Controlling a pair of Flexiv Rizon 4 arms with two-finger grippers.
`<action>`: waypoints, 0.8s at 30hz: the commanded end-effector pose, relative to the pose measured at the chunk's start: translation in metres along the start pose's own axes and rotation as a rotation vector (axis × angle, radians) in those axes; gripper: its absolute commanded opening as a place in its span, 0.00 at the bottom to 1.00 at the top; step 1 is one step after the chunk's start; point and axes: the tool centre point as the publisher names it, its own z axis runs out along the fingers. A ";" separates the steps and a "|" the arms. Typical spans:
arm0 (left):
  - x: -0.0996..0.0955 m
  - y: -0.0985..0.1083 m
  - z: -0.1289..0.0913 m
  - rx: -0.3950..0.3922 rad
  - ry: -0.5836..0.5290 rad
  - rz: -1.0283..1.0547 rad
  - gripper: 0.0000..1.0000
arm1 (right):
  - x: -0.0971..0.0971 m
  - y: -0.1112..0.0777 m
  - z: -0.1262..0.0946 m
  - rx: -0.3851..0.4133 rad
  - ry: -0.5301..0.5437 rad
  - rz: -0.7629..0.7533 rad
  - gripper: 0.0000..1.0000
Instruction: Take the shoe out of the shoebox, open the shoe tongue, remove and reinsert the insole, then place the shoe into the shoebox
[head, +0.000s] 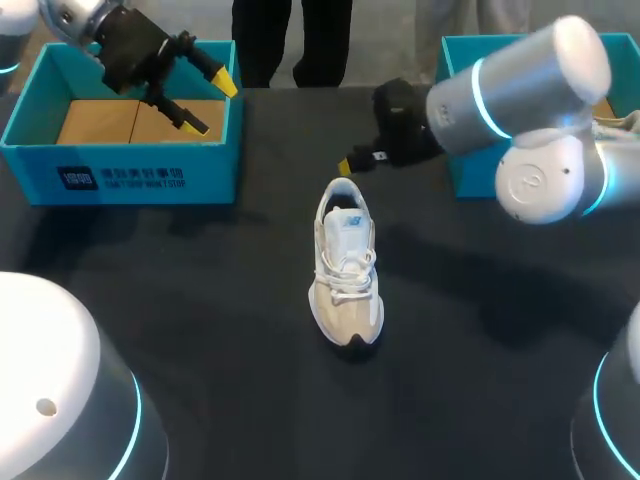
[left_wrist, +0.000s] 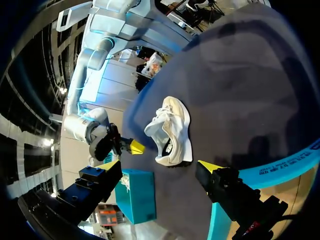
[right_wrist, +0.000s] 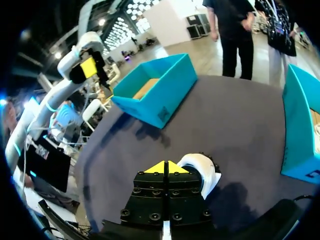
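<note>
The right wrist view shows my right fingers pressed together, empty, beside the shoe; my left fingers gape, empty, above the brown-lined shoebox.

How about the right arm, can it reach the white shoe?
Probably yes: the right gripper hangs close behind the shoe, at its heel, nothing between them, though its fingers are shut.

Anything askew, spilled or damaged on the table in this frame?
Nothing stands out. The shoe stands upright on its sole on the table, between the left shoebox and the right shoebox, both sitting squarely. The left tool hangs open over the left shoebox; the right tool is shut and empty by the shoe's heel.
</note>
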 end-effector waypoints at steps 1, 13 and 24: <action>-0.002 -0.007 0.002 -0.002 0.008 0.000 1.00 | 0.012 0.005 0.003 0.056 -0.334 0.059 0.00; -0.002 -0.014 0.004 0.037 0.042 -0.009 1.00 | 0.016 -0.019 0.007 0.200 -0.498 0.166 0.00; -0.007 -0.016 0.000 0.011 0.041 -0.011 1.00 | 0.015 -0.035 0.015 0.304 -0.557 0.223 0.00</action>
